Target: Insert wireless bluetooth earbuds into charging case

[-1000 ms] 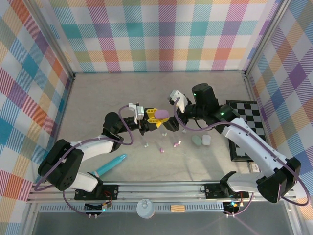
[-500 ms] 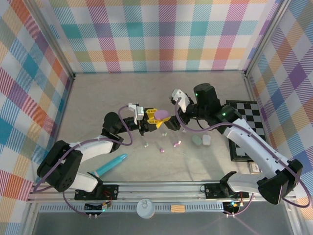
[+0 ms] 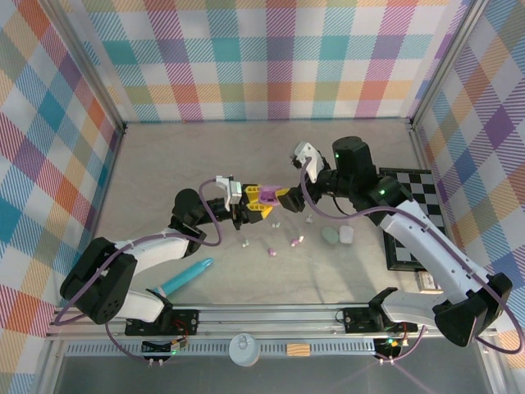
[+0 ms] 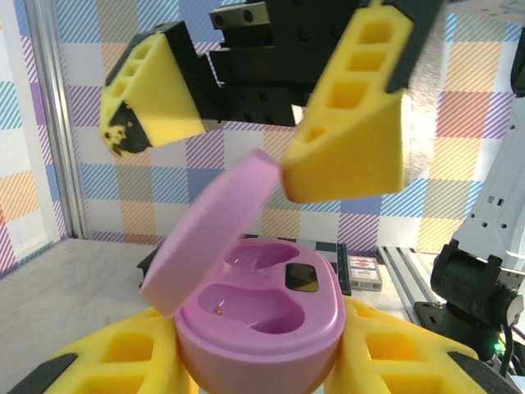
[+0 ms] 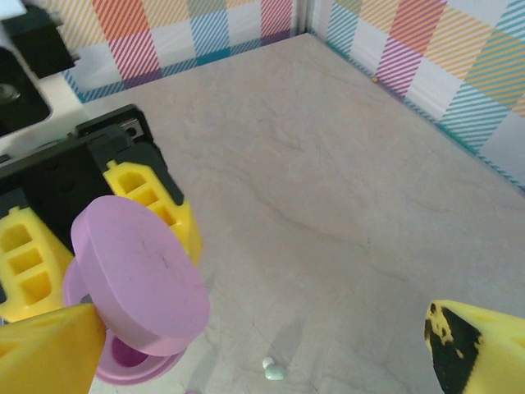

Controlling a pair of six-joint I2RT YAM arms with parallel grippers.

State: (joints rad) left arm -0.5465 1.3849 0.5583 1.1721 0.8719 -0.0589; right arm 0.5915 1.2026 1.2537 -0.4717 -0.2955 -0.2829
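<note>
— Near edge?
— Turquoise stick point(image 3: 187, 277), lying left of centre. Just beyond, earbuds point(image 3: 270, 251) loose on the table point(image 3: 164, 164).
— Farther right?
— Mint case point(image 3: 330, 235) and white case point(image 3: 346, 235), side by side.
— Beyond those?
— Left gripper point(image 4: 258, 365) pinching purple case point(image 4: 271, 320), lid point(image 4: 213, 230) tilted up. Right gripper point(image 5: 262, 353) spread wide around the lid, one pad at its rim.

Bright, even overhead light casts soft, faint shadows; both wrist views go blurry up close.
</note>
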